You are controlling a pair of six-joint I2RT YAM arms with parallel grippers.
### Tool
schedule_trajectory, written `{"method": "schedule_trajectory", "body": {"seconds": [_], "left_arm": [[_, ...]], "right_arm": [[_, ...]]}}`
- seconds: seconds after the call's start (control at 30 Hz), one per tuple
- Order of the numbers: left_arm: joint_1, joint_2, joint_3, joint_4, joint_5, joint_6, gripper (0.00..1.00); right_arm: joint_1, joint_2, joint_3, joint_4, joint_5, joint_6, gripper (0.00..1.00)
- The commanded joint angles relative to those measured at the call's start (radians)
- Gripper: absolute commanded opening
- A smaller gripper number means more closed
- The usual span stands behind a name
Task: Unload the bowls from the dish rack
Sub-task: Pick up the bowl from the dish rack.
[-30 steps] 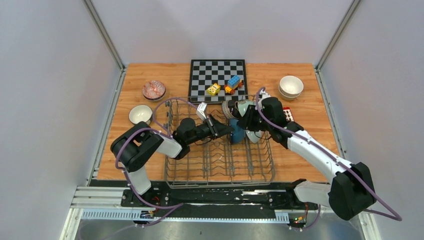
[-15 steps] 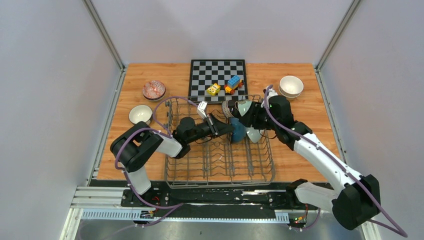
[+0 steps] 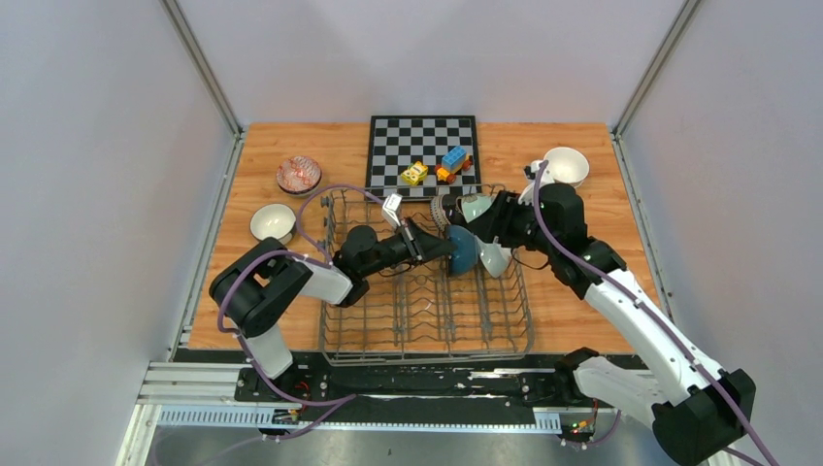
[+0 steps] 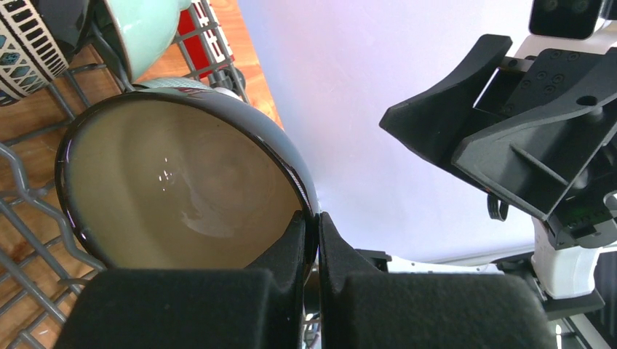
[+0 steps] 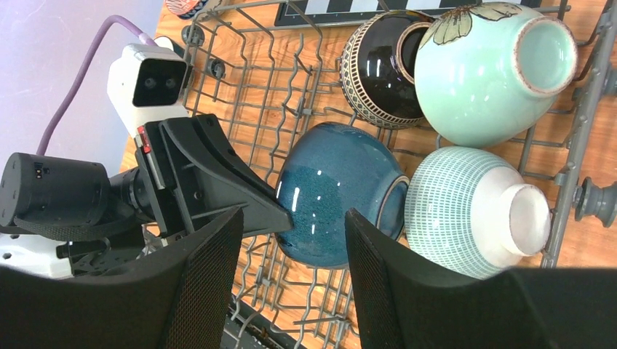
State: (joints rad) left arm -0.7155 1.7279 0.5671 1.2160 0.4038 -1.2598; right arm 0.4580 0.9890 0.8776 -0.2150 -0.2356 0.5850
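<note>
Dish rack: grey wire.
Teal-blue bowl: glossy, finely speckled outside; tan inside with a dark rim.
Pale mint bowl: brown-outlined motif, brownish foot ring.
Black-glazed bowl: cream-and-black banded exterior.
Blue-grid bowl: fine blue grid on white, plain white foot.
Chessboard: black-and-white checks.
Toy blocks: yellow, blue, orange.
Table: orange-brown woodgrain.

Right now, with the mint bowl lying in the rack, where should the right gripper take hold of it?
The mint bowl lies on its side in the dish rack, foot pointing right and clear, while its rim is crowded against the dark patterned bowl. So probably pinch its foot ring, coming down from above at its right end.
</note>
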Motion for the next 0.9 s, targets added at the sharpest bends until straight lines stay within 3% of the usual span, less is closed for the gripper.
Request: {"method": "schedule_trajectory", "body": {"seconds": [0.0,0.87], "left_arm": [[0.005,-0.066,0.003,0.115,0.005,0.006,0.0],[0.005,-0.16,-0.048,0.126,0.01,-0.013,0.0]], "right_arm": [[-0.015,-0.029,0.003,-0.047,0.01,0.0,0.57],[-0.015,-0.101,-0.027,-0.073,0.004,-0.015,0.55]]}}
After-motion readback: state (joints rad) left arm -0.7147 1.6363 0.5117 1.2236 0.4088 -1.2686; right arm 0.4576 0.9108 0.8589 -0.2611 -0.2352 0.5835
